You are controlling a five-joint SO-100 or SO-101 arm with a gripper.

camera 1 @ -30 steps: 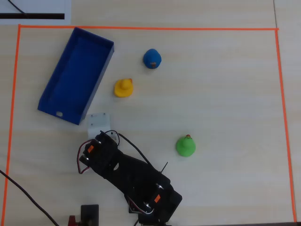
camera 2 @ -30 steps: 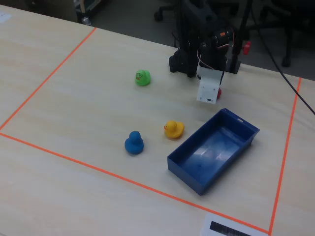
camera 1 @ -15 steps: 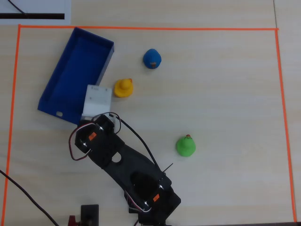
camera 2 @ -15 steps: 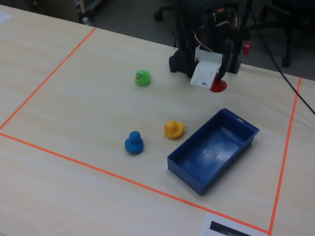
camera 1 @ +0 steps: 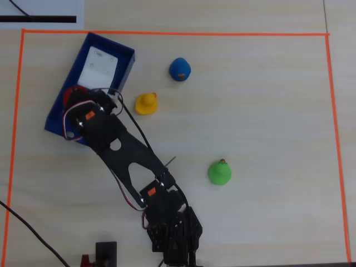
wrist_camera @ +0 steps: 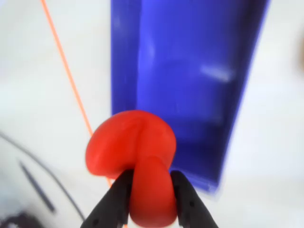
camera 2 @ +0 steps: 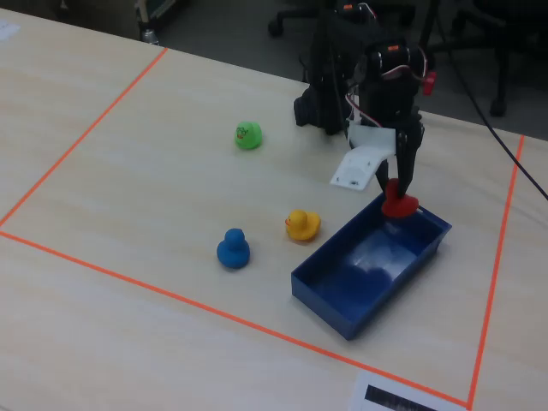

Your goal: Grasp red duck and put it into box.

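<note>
The end effector (wrist_camera: 149, 197) is clenched on the red duck (wrist_camera: 135, 159), holding it in the air over the box's (camera 2: 342, 317) near end, at its 6 o'clock in the wrist view, so only the release remains.

Glossy red duck (wrist_camera: 135, 156), pinched by the jaws, hangs above the near end of the long blue box (camera 2: 342, 318)

Pale wooden table (camera 2: 128, 197), office chairs (camera 2: 479, 51) behind.
</note>
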